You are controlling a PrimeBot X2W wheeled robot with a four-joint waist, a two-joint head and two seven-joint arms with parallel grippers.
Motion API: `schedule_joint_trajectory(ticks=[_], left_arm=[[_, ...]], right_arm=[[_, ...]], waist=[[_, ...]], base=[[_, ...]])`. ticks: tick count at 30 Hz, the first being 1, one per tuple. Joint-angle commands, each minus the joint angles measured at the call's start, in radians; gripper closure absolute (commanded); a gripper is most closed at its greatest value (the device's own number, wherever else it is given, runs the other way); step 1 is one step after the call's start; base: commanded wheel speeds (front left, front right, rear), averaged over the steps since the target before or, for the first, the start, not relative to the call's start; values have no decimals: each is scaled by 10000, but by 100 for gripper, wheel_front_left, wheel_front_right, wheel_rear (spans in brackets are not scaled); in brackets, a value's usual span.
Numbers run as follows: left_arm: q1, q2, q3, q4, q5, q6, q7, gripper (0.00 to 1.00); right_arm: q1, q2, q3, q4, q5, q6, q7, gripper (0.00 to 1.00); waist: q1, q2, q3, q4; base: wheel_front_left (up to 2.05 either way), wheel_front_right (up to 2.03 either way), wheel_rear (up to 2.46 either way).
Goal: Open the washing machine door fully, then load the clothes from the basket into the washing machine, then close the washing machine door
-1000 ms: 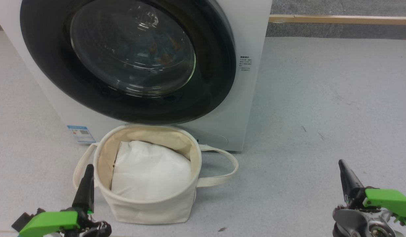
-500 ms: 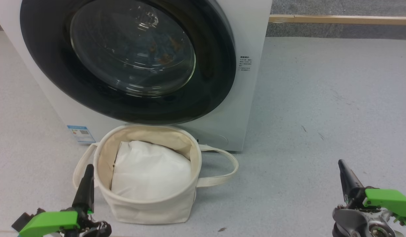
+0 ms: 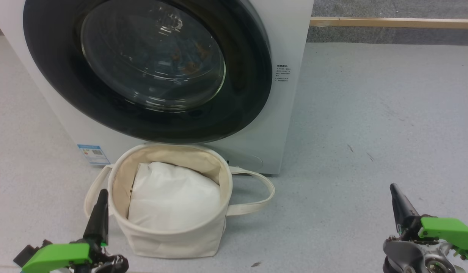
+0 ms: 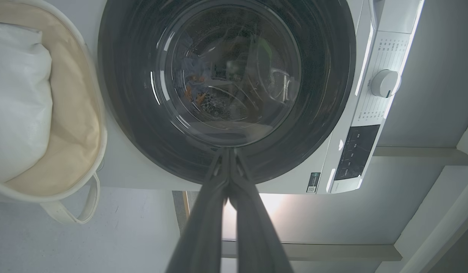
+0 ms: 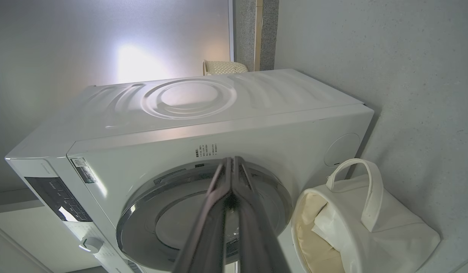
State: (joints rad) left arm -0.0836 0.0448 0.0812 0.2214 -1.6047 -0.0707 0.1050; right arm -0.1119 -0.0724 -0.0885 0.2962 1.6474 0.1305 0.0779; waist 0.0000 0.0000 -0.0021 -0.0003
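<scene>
The washing machine door [image 3: 150, 64] sits flat against the white front of the washing machine [image 3: 291, 45], black rim flush all round as far as I can see. Through the glass there are the clothes [image 3: 188, 66], blue fabric with orange-brown flecks, inside the drum. The basket [image 3: 173, 239] stands on the floor [image 3: 370, 113] just in front of the machine, under the door's lower rim, and what lies in it is a plain white pad [image 3: 173, 197], no garments that I can make out.

So by my reading the loading is done and we're at the closing end of the job. To finish well, make sure of the latch: a firm, square push on the rim, opposite the hinge. Which side the hinge is on, I can't tell from here.

The left hand [image 3: 102, 194] hovers low with its fingers pressed together, holding nothing, just beside the basket's left loop handle [image 3: 91, 193]. The right hand [image 3: 393, 187] has its fingers together too, nothing in it, well apart from everything.

Room to move: wide bare floor to the machine's right, back to a wooden strip [image 3: 389, 22]. The left side is the tight one, where a careless lift could snag that handle, so rise straight up first.
</scene>
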Motion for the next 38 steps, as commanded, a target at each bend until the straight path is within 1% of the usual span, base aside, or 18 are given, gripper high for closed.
schedule_joint_trajectory(ticks=[1,38], left_arm=[[-222,55,346,-387,-30,5,78,100],[-222,54,346,-388,-31,5,77,100]], right_arm=[[-114,-172,244,-401,49,2,-42,100],[-101,-311,432,-419,213,2,-190,100]], waist=[[0,0,0,0],[0,0,0,0]], base=[[0,0,0],[0,0,0]])
